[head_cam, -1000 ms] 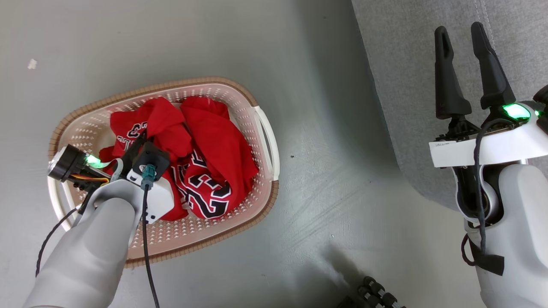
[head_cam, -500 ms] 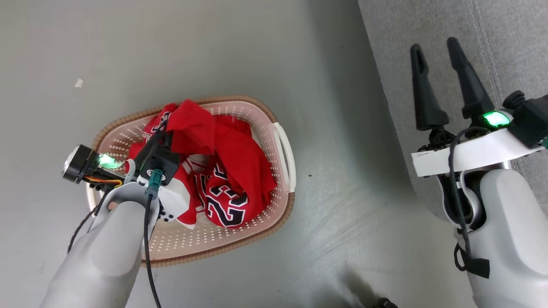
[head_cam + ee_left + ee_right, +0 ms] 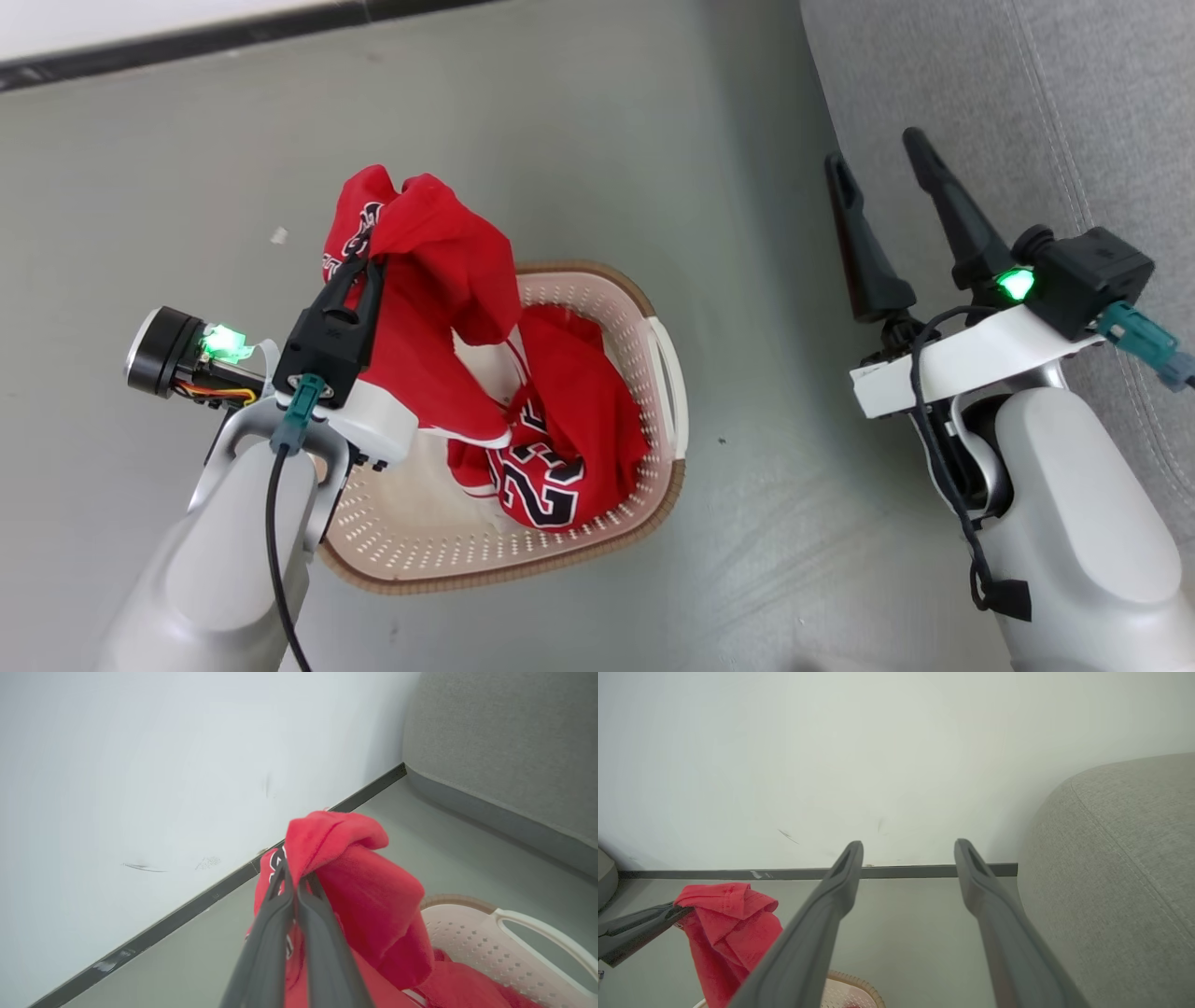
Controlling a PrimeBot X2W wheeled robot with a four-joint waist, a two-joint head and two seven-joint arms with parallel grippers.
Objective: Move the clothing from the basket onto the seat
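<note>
My left gripper [image 3: 364, 266] is shut on a bunched fold of red clothing [image 3: 439, 271] and holds it above the far end of the basket [image 3: 420, 527]. The garment hangs down from the fingers, its white-trimmed hem over the basket. A second red jersey [image 3: 551, 467] with black-and-white numbers lies inside the basket. In the left wrist view the two fingers [image 3: 275, 914] pinch the red cloth [image 3: 364, 891]. My right gripper [image 3: 873, 151] stands open and holds nothing, at the edge of the grey seat [image 3: 1074, 121]. The right wrist view shows it open too [image 3: 908, 845], beside the seat [image 3: 1125, 858].
The basket stands on a grey floor [image 3: 597, 140] to the left of the seat. A white wall with a dark skirting board [image 3: 187, 42] runs along the far side. A small white scrap [image 3: 278, 236] lies on the floor near the basket.
My left gripper has risen with the red garment, pulling it up out of the basket. The head camera has shifted, so the wall's skirting now shows. The right gripper stays open.
</note>
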